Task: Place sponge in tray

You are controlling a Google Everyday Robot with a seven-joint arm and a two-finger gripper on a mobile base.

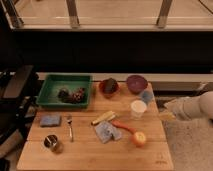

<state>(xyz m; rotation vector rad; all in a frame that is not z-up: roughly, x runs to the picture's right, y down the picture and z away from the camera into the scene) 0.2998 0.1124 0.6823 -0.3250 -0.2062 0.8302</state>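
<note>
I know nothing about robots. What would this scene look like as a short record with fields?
tray: back left, holds dark lumps
sponge: flat on the table, in front of the tray, not in it
tool: at the table's right edge, far from the sponge
cloth: mid-table, beside a carrot
</note>
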